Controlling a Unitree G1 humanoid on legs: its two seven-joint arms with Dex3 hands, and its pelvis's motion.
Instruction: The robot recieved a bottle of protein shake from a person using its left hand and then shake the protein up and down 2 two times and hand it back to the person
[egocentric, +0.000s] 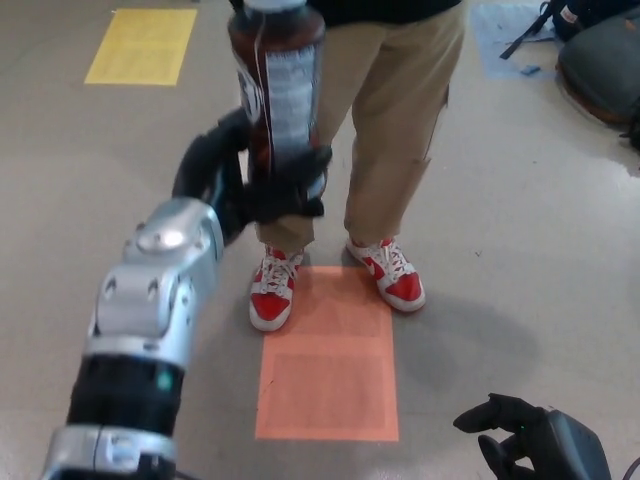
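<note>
The protein shake bottle (278, 85) is dark brown with a white label and a white cap cut off at the picture's top edge. It stands upright in my left hand (262, 185), whose black fingers are shut around its lower part. My silver left forearm (150, 300) rises from the bottom left. My right hand (525, 440) hangs low at the bottom right with its fingers apart and nothing in it. A person in tan trousers (385, 110) and red and white shoes (272, 290) stands just behind the bottle.
An orange rectangle (328, 365) is marked on the grey floor before the person's feet. A yellow rectangle (140, 45) lies at the top left. A dark bag (600, 60) and a blue sheet (505, 35) sit at the top right.
</note>
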